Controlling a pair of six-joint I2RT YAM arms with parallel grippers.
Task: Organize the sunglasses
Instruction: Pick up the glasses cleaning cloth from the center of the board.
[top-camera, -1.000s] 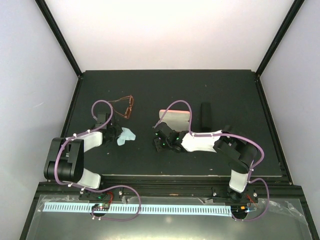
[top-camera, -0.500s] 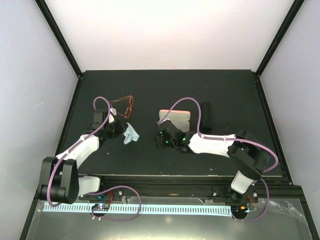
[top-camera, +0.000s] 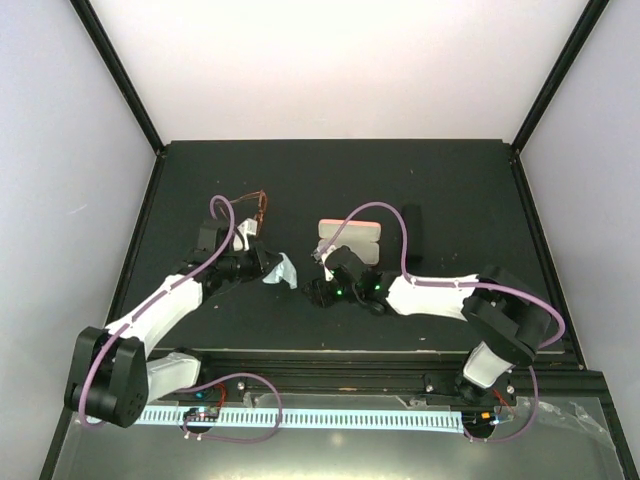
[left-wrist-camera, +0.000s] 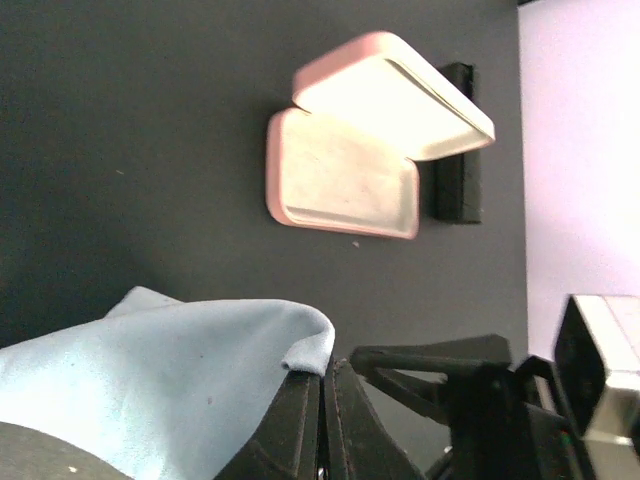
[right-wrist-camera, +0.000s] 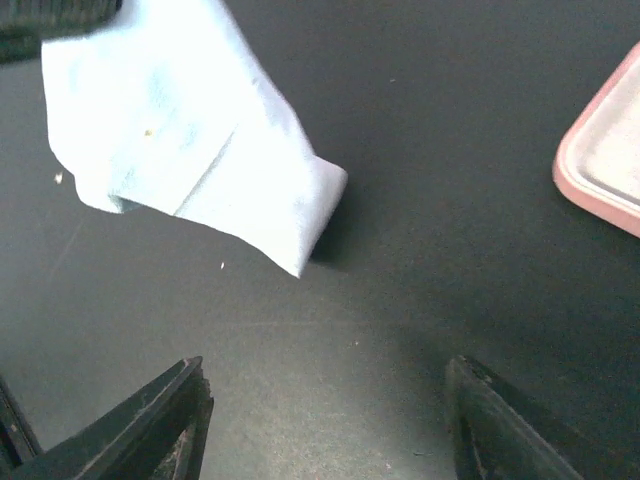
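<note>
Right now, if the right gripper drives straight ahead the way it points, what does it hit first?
Probably the light blue cloth pinched in the shut left gripper: its corner lies just ahead of the open right gripper. Height is unclear, so it might pass underneath.

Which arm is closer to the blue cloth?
Left. The left arm has its jaws shut on the blue cloth; the right arm hovers just beside it, jaws open, not touching.
</note>
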